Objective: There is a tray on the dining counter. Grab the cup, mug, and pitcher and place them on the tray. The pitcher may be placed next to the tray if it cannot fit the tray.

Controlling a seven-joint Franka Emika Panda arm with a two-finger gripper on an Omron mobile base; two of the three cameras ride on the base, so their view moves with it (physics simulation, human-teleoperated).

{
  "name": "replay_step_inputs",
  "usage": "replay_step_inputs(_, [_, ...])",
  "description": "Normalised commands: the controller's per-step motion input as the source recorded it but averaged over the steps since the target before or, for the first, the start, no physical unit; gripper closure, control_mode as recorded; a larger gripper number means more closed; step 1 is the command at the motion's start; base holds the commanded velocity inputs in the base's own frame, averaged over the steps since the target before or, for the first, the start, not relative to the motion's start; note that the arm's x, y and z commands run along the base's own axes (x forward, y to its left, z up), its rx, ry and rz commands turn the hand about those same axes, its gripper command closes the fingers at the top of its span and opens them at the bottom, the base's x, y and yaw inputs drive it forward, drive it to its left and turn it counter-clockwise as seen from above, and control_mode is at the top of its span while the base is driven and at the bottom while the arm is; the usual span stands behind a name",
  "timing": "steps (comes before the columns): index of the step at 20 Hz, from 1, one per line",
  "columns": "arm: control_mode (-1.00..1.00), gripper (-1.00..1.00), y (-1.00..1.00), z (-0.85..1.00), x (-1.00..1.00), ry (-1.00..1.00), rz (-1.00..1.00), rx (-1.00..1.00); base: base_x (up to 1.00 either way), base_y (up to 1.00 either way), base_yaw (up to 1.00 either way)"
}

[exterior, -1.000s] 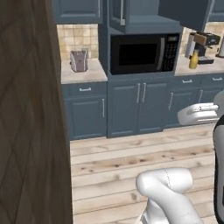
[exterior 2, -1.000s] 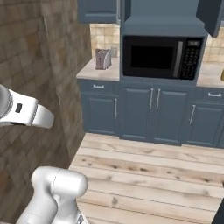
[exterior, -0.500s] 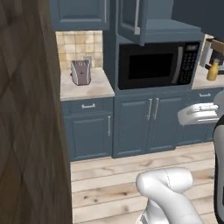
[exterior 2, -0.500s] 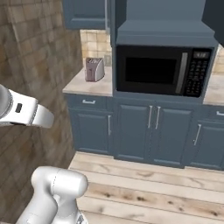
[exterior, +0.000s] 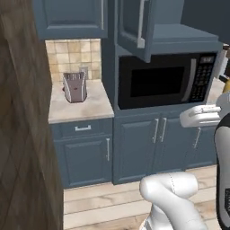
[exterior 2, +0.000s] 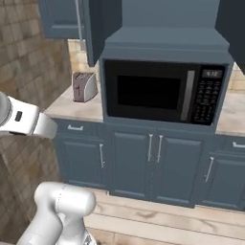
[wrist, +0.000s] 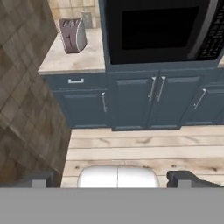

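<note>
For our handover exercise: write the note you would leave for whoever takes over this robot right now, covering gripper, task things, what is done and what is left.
Gripper: open, holding nothing.
The base faces a microwave set in blue cabinets, with a toaster on the counter to its left.
Tray, cup, mug and pitcher: none in sight from here, so their places cannot be told.
Done: nothing that can be seen.
Left: find the tray, then fetch cup, mug and pitcher to it.

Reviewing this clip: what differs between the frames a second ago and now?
The base has driven closer to the cabinets, turning: the black built-in microwave and the silver toaster now look larger and shifted, so the camera moved, not them. The gripper stays open and empty, nothing grasped or released.
</note>
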Motion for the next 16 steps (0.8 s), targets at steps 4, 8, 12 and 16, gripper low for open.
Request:
replay_step_inputs(4, [1.0,-1.0,0.0,0.0,0.0,0.0,0.0,0.0,0.41,-0.86,0.0])
replay_step_inputs(8, [1.0,-1.0,0.0,0.0,0.0,0.0,0.0,0.0,0.4,-0.8,0.0])
replay_step_inputs(12, [1.0,-1.0,0.0,0.0,0.0,0.0,0.0,0.0,0.24,-0.72,0.0])
replay_step_inputs(16, [1.0,-1.0,0.0,0.0,0.0,0.0,0.0,0.0,0.13,-0.67,0.0])
